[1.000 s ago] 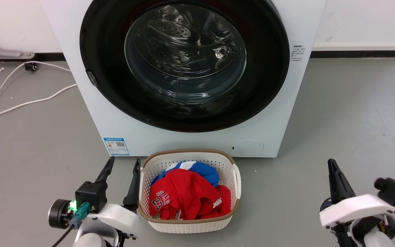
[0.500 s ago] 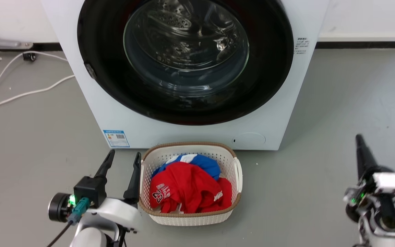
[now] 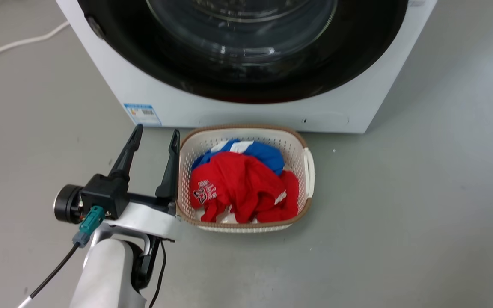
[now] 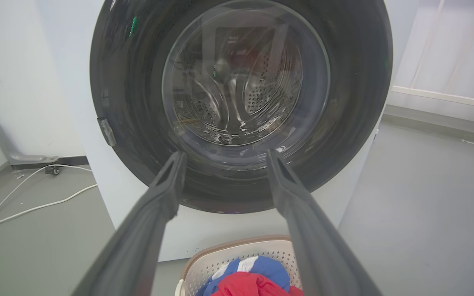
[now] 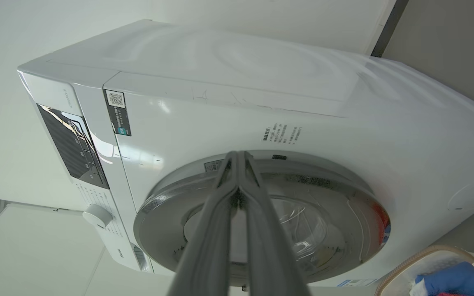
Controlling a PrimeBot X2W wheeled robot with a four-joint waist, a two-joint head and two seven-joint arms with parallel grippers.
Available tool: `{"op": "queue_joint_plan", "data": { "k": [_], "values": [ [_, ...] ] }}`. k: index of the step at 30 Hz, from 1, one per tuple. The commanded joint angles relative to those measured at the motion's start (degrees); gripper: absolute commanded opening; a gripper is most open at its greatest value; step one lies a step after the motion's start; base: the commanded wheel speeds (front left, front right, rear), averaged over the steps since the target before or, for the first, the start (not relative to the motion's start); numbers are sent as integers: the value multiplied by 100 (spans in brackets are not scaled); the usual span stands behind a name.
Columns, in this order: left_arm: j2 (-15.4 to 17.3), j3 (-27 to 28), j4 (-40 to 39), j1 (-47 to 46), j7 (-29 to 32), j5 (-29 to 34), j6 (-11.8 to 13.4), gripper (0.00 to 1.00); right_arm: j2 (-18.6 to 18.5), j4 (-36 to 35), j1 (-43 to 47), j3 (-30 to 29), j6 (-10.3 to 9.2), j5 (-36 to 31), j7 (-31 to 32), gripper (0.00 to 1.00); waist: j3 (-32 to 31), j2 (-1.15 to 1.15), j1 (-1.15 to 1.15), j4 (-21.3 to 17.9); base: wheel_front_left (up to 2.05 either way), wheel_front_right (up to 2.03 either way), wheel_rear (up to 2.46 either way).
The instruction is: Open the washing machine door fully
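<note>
Looking at the washing machine door [image 4: 245, 82]: it sits shut, flat against the front of the washing machine [image 3: 246, 113], spanning nearly its whole width, and nothing has hold of it.

So how will it handle? That's a big rigid disc, a glossy black ring around a clear glass centre. I'd call it stiff, probably fairly heavy, and slick, since those smooth faces give two thin fingers nothing to pinch. The glass wants no knocks either. It should swing on a hinge once the catch lets go, so expect a firm tug first and then an easy arc.

Where to take hold? On the rim at the robot's left there's a small grey tab [image 4: 106, 132]. That looks the likeliest pull point, though I can't tell from here whether it's a handle or a catch. Failing that, a finger hooked behind the rim's edge is the option.

Now the tools. The left tool [image 3: 157, 129] is held level well above the floor [image 3: 400, 214], higher than the laundry basket [image 3: 306, 158] of red and blue clothes [image 3: 238, 184]. Its fingers are spread wide, holding nothing, pointing at the lower half of the door and well short of it. The right tool [image 5: 237, 153] has its fingers pressed together with nothing between them, tips aimed at the door's rim on the robot's right. I can't tell whether they touch it.
</note>
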Motion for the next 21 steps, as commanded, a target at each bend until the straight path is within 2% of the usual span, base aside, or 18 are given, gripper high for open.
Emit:
{"op": "queue_joint_plan", "data": {
  "k": [1,7,8,15,21],
  "values": [
    [2,-13,-80,-121,-14,-15,-2,100,-142,231,-411,101,1,-94,129,0,363,0,-1,118,0,0,0],
    [41,-183,-264,-384,-15,-29,-9,100,-420,1100,-1851,669,1,-518,816,0,801,0,-1,236,0,0,0],
    [98,-307,-330,-490,-14,-81,-4,100,-479,1492,-2444,987,1,-888,998,0,966,0,-1,287,0,0,0],
    [101,-455,-448,-674,-15,-157,-4,100,-306,2352,-3660,1456,1,-1573,1164,0,1264,0,-1,445,0,0,0],
    [59,-498,-491,-752,-15,-145,-6,100,-83,2970,-4288,1637,1,-1883,1216,0,1437,0,-1,536,0,0,0]
  ]
}}
